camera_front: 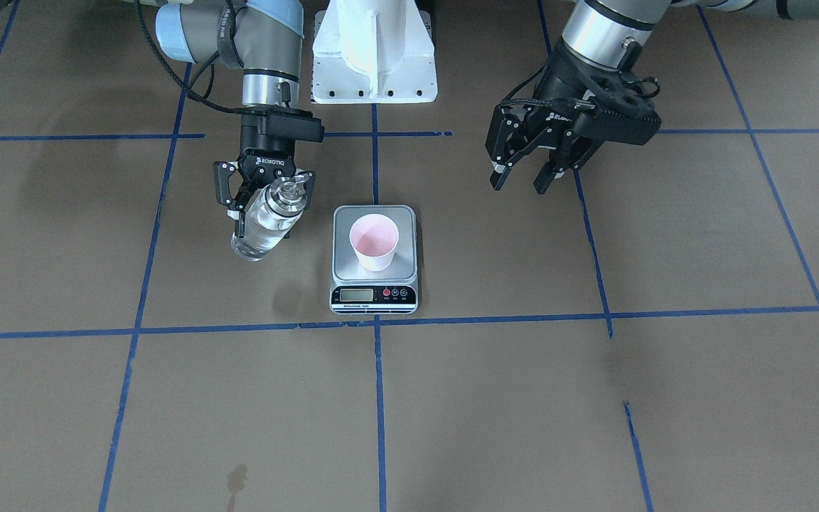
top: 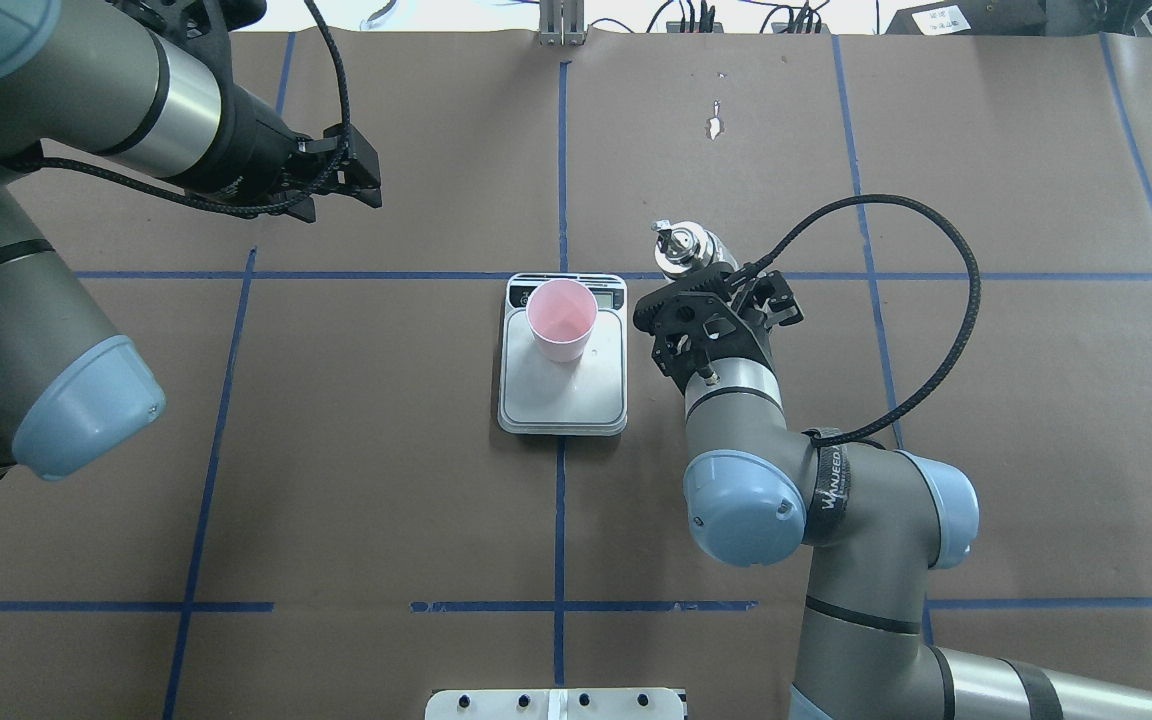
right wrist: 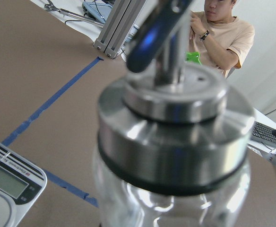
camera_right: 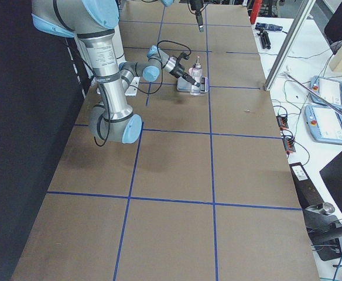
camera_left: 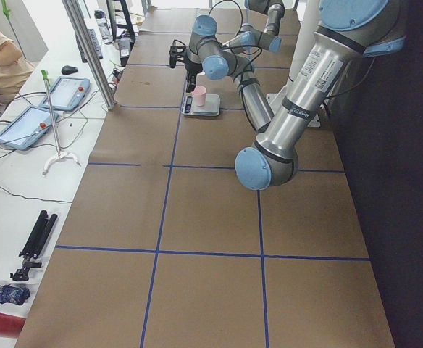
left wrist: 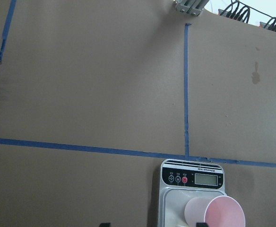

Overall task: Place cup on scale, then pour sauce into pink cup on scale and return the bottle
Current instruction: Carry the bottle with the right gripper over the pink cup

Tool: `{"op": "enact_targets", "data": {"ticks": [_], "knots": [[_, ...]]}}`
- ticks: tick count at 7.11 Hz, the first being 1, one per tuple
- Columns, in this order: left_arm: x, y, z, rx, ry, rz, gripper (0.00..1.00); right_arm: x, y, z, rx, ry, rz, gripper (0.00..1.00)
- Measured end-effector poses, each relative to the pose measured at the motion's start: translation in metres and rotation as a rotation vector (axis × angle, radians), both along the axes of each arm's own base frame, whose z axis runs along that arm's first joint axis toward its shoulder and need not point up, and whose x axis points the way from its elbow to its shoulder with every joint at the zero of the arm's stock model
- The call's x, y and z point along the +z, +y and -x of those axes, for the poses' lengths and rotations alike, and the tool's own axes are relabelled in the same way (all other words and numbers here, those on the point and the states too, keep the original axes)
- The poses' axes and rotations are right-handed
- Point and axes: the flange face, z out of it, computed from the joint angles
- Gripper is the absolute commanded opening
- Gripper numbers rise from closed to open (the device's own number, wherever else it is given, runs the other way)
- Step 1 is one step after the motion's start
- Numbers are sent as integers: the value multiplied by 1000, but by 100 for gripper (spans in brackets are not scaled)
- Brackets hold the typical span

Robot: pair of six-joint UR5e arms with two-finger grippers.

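Observation:
The pink cup (camera_front: 374,242) stands upright on the silver scale (camera_front: 343,267), toward its display end; both also show in the overhead view, cup (top: 561,318) on scale (top: 566,400). My right gripper (camera_front: 267,210) is shut on the clear glass bottle (camera_front: 261,229) with a silver spout cap (top: 681,250). It holds the bottle tilted, off the table, beside the scale on my right side, apart from it. Clear liquid shows inside. My left gripper (camera_front: 521,179) is open and empty, raised on the scale's other side. The left wrist view shows the cup (left wrist: 216,215) on the scale (left wrist: 190,179).
The white robot base (camera_front: 374,50) stands behind the scale. Blue tape lines cross the brown table. A small stain (camera_front: 237,480) marks the table's operator side. An operator (right wrist: 223,28) sits beyond the table. Tablets (camera_left: 30,123) lie on a side bench.

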Motion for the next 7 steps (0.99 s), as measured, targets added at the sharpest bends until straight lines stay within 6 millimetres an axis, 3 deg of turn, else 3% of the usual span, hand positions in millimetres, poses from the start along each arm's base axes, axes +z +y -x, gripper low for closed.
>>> {"op": "enact_targets", "data": {"ticks": [4, 7], "knots": [[15, -1, 2, 10, -24, -9, 67, -31, -10, 9, -57, 177, -13, 0], [23, -2, 6, 15, -38, -20, 67, -35, -27, 13, -78, 308, -17, 0]]}}
